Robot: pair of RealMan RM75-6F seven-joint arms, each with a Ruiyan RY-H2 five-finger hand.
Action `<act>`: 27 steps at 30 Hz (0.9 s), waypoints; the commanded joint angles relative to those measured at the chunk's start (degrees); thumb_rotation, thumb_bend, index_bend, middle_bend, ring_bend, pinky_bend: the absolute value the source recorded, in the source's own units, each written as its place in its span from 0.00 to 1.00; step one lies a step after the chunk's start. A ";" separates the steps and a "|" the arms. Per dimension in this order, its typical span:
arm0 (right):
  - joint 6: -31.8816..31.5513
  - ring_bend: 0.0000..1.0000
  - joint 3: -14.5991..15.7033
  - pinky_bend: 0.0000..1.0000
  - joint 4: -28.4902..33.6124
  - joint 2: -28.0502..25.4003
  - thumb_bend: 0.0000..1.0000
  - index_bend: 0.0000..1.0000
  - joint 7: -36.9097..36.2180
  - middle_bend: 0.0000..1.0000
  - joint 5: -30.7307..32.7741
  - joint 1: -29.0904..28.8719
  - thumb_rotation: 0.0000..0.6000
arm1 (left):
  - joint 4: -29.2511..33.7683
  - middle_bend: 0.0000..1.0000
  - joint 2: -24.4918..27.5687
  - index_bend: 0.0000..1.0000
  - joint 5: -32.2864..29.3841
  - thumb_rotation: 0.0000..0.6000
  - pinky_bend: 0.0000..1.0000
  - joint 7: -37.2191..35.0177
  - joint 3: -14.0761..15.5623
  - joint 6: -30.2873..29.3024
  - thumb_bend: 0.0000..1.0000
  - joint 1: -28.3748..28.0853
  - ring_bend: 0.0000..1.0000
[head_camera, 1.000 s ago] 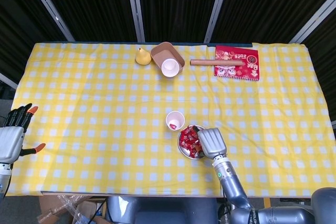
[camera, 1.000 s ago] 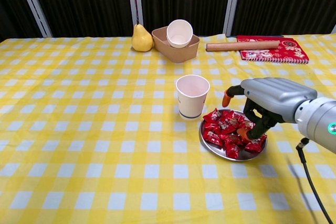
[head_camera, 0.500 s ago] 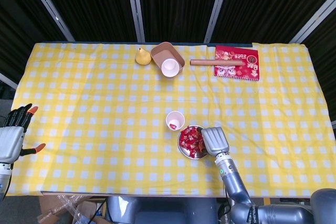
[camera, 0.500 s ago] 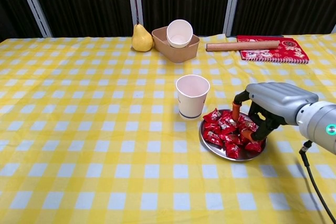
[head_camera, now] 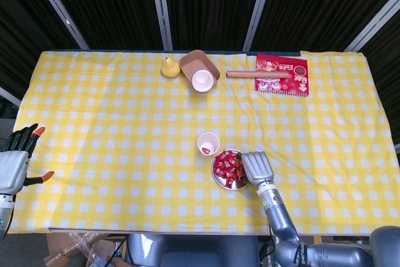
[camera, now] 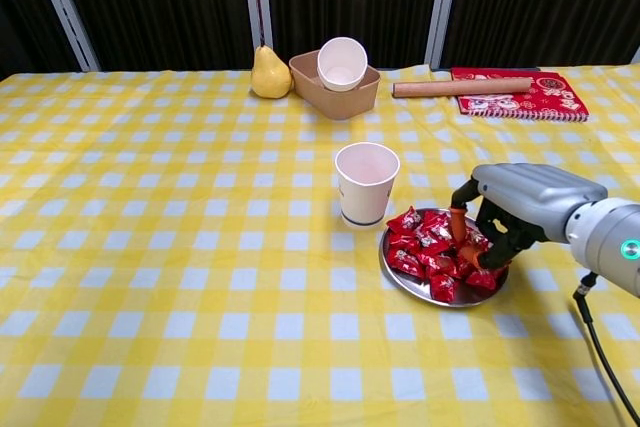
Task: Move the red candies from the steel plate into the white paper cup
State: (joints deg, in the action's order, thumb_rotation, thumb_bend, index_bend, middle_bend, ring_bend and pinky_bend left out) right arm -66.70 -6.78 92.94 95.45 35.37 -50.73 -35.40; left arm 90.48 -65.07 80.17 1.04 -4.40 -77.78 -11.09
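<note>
Red candies (camera: 435, 252) lie heaped on the steel plate (camera: 405, 282) near the table's front edge, with the white paper cup (camera: 366, 183) just beside the plate at about ten o'clock from it; the head view shows one red piece already inside the cup.

Far to the left, the left hand (head_camera: 15, 162) hangs off the table's left edge, fingers apart and holding nothing.

Over the last second the right hand (camera: 505, 215) has barely shifted and sunk only a little lower, and its orange-tipped fingers (camera: 466, 254) dig into the pile's right side. They are curled downward among the wrappers; whether a candy is actually pinched cannot be told from either view. This reads as a fresh pick in progress, with most of the task left.

For room, the cup stands very close to the plate, so a lift toward ten o'clock must clear its rim without tipping it. The plate sits near the front edge at six o'clock, leaving about a plate's width of free table there. The pear (camera: 269, 74), bowl tray (camera: 315, 94), rolling pin (camera: 462, 87) and red notebook (camera: 535, 95) sit well apart at twelve o'clock.
</note>
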 commanded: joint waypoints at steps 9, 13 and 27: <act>0.09 0.92 -0.06 0.95 0.31 0.03 0.59 0.62 -0.22 0.85 -0.26 0.38 1.00 | 0.01 0.00 0.04 0.00 0.00 1.00 0.00 -0.15 -0.01 0.00 0.00 0.01 0.00; -0.12 0.92 -0.20 0.95 1.42 -0.52 0.59 0.63 -0.50 0.85 -0.76 0.58 1.00 | 0.02 0.00 0.07 0.00 0.02 1.00 0.00 -0.24 0.01 0.01 0.00 0.01 0.00; -3.65 0.92 -5.55 0.95 10.94 -4.99 0.59 0.64 -0.79 0.86 -6.68 -1.00 1.00 | 0.05 0.00 0.06 0.00 0.08 1.00 0.00 -0.12 0.05 0.06 0.00 -0.03 0.00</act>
State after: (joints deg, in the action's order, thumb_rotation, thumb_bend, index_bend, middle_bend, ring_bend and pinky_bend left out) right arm -69.93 -11.31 102.85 91.04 34.32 -56.86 -35.79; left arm 90.53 -65.01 80.25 0.92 -4.36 -77.72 -11.11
